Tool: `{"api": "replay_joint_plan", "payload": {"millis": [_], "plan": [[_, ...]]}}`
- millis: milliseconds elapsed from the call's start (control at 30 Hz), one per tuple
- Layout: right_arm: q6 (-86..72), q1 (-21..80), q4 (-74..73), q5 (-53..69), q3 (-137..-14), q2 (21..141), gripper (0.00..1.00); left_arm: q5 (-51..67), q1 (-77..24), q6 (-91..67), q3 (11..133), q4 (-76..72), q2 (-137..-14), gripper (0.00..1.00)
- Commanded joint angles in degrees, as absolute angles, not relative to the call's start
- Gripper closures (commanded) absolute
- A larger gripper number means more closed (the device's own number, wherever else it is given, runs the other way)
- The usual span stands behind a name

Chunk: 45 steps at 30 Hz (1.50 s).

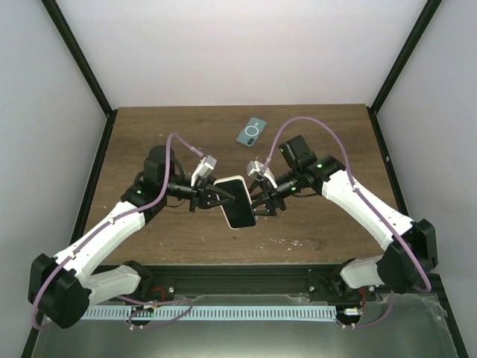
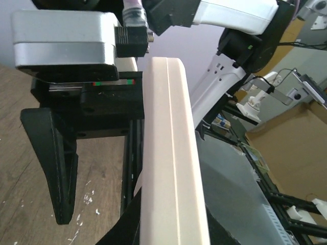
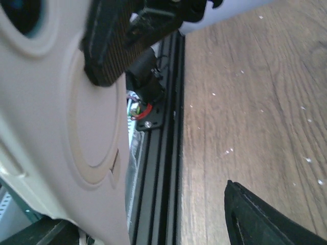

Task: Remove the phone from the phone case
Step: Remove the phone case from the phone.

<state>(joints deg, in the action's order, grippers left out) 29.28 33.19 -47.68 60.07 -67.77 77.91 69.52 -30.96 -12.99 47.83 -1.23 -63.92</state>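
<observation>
A phone with a dark screen sits in a cream-pink case [image 1: 238, 202] and is held in the air above the table's middle. My left gripper [image 1: 217, 196] is shut on its left side. In the left wrist view the case's edge [image 2: 171, 153] runs up between my own black fingers [image 2: 125, 224]. My right gripper [image 1: 260, 200] is at the case's right side and stands open. In the right wrist view the case's back with its ring [image 3: 61, 127] fills the left, the left gripper's ribbed pad [image 3: 110, 46] presses on it, and one right finger [image 3: 265, 219] stands well apart from the case.
A teal phone case with a ring on its back [image 1: 252, 132] lies flat at the far middle of the wooden table [image 1: 149, 142]. A black rail [image 3: 161, 168] runs along the table's near edge. White walls and black posts enclose the table.
</observation>
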Motion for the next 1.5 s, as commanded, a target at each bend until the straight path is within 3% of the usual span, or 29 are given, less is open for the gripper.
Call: {"api": "replay_joint_plan", "payload": {"millis": [0, 200, 367, 467, 633, 767, 833, 933, 1233, 1333, 1467], "plan": [[25.16, 34.11, -29.61, 73.65, -74.48, 77.32, 0.38, 73.12, -35.25, -13.45, 47.43, 4.02, -66.78, 1.0], [19.43, 34.06, -24.46, 72.1, -70.09, 77.2, 0.66, 63.51, -33.95, -10.5, 49.55, 9.31, -66.61, 1.0], [18.09, 34.07, -23.98, 73.47, -65.27, 75.83, 0.98, 53.49, -29.02, -14.11, 48.53, 6.55, -66.01, 0.98], [13.28, 33.89, -19.12, 72.18, -59.92, 74.51, 0.99, 45.77, -27.31, -15.32, 48.63, 6.84, -66.24, 0.88], [-2.04, 31.71, 0.45, 63.24, -44.62, 75.24, 0.99, 28.45, -27.06, -16.81, 49.66, 7.89, -66.29, 0.53], [-9.9, 30.77, 9.07, 56.22, -40.68, 78.55, 0.99, 9.18, -27.14, -16.55, 51.78, 15.18, -64.07, 0.33], [-12.66, 30.76, 10.11, 53.08, -40.04, 79.73, 0.99, -3.29, -28.23, -19.87, 50.0, 17.78, -60.76, 0.32], [-17.0, 30.76, 10.66, 45.43, -38.7, 79.76, 0.99, -11.34, -32.95, -20.93, 44.08, 15.88, -54.36, 0.33], [-24.73, 30.79, 7.43, 29.46, -38.69, 79.37, 0.99, -15.93, -49.32, -24.29, 39.31, 21.83, -53.4, 0.54], [-27.51, 30.83, 5.6, 25.98, -38.42, 80.45, 0.99, -20.96, -54.06, -23.12, 40.39, 22.97, -55.8, 0.52], [-29.5, 30.76, 3.75, 26.51, -39.67, 83.42, 0.99, -26.12, -59.38, -21.37, 43.26, 24.55, -60.95, 0.33]]}}
